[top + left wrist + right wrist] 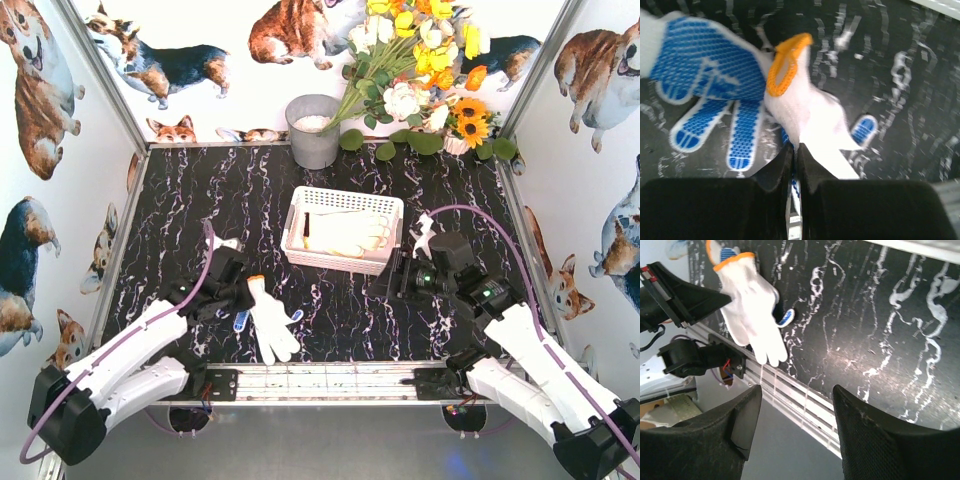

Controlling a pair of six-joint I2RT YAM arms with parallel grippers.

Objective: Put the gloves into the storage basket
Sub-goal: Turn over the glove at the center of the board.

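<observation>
A cream-white glove [272,322] with an orange cuff [785,65] lies flat near the table's front edge. My left gripper [245,297] [795,146] is shut on this glove's fabric [812,117] just below the cuff. A blue-dotted glove [705,75] lies beside it on the left, and blue fingertips [863,129] poke out from under the white one. The storage basket [300,205] stands mid-table with several gloves [350,232] inside. My right gripper [398,283] [797,390] is open and holds nothing, right of the basket's near corner; its view shows the white glove [750,310] farther off.
A grey metal bucket [314,130] and a bunch of artificial flowers [425,60] stand at the back. An aluminium rail [320,380] [805,405] runs along the front edge. Corgi-print walls close in the sides and back.
</observation>
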